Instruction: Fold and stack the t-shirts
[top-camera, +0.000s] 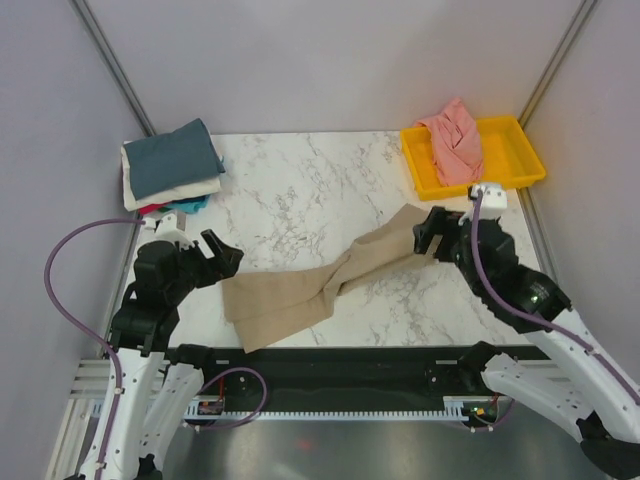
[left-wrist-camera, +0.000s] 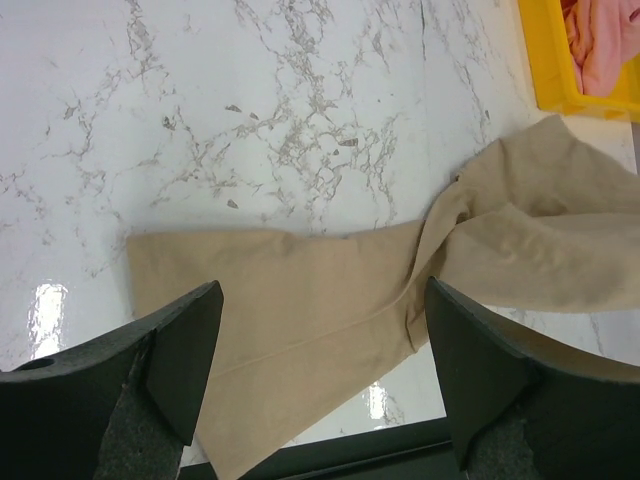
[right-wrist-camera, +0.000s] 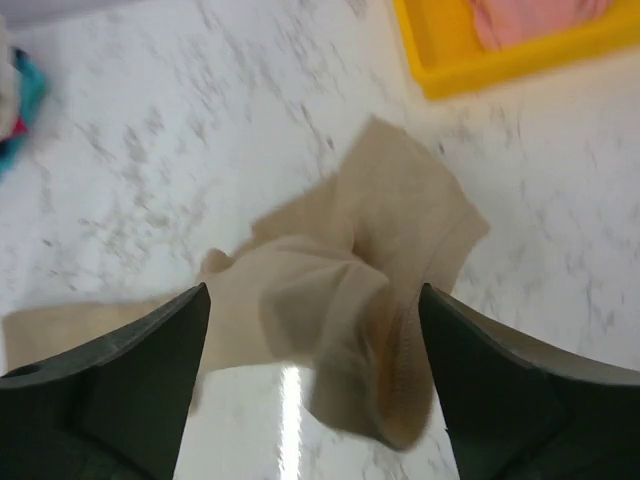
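Observation:
The tan t-shirt (top-camera: 320, 285) lies unfolded and rumpled across the front of the marble table (top-camera: 300, 190), running from front left up to mid right. My left gripper (top-camera: 212, 258) is open just left of the shirt's wide end; in the left wrist view (left-wrist-camera: 320, 350) it hovers over that end (left-wrist-camera: 320, 290). My right gripper (top-camera: 428, 235) is open at the shirt's right end; in the right wrist view (right-wrist-camera: 315, 370) a blurred bunch of the cloth (right-wrist-camera: 350, 290) hangs loose between the fingers. A salmon-pink t-shirt (top-camera: 455, 140) lies crumpled in the yellow tray (top-camera: 520, 160).
A stack of folded shirts stands at the back left: slate-blue (top-camera: 175, 158) on top, cream (top-camera: 170, 190) below, teal (top-camera: 192, 203) and red (top-camera: 150, 209) edges beneath. Grey walls close in the left, back and right. A black rail (top-camera: 330, 365) runs along the near edge.

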